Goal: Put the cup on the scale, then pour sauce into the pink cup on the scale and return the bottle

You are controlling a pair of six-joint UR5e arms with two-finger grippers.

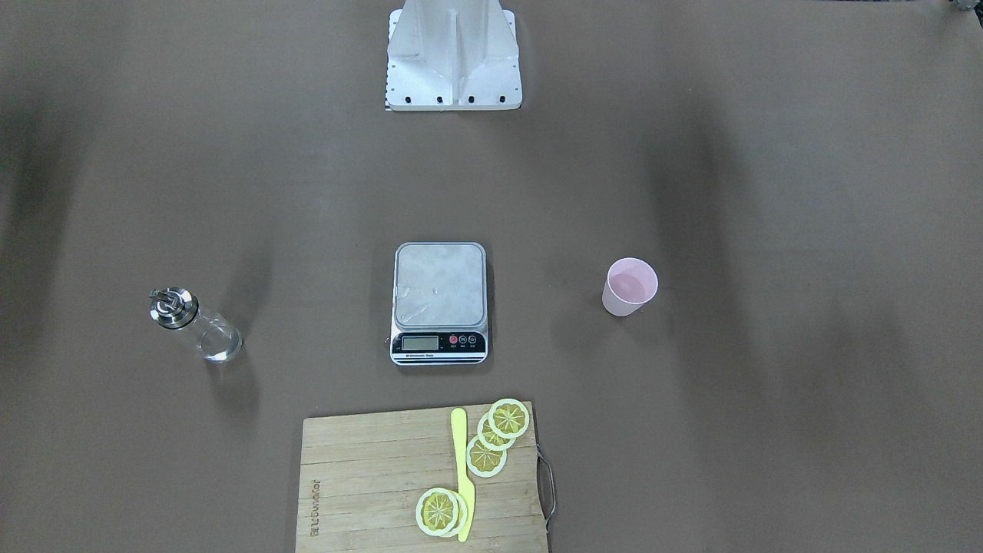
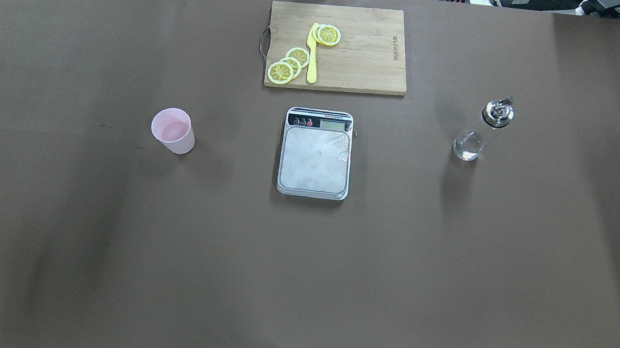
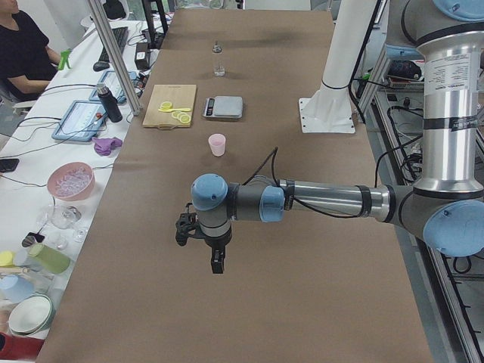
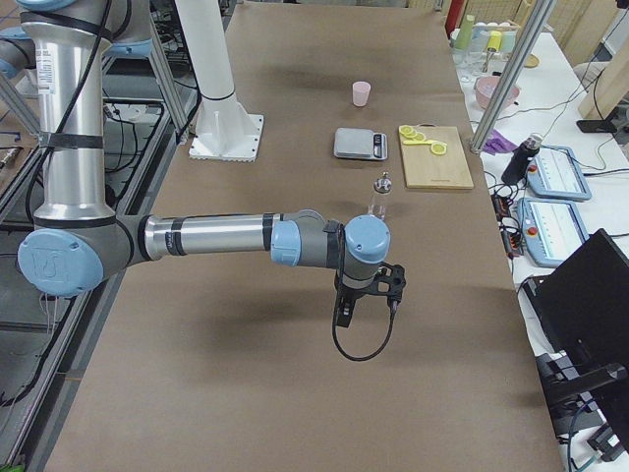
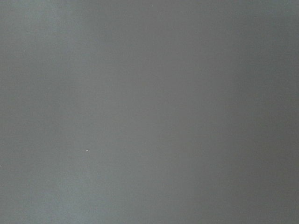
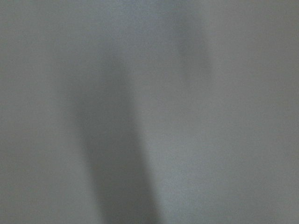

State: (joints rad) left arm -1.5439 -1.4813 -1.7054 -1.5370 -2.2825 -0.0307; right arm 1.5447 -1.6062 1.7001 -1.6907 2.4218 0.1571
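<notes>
The pale pink cup stands upright on the brown table, to the left of the scale in the overhead view and apart from it. The scale's steel platform is bare. The clear glass bottle with its metal pourer stands to the right of the scale. In the front-facing view the cup, scale and bottle are mirrored. My left gripper hangs above the table well short of the cup. My right gripper hangs short of the bottle. I cannot tell whether either is open. Both wrist views show only blurred table.
A wooden cutting board with lemon slices and a yellow knife lies just beyond the scale. The robot's white base stands behind the scale. A person sits at a side table cluttered with bowls and bottles.
</notes>
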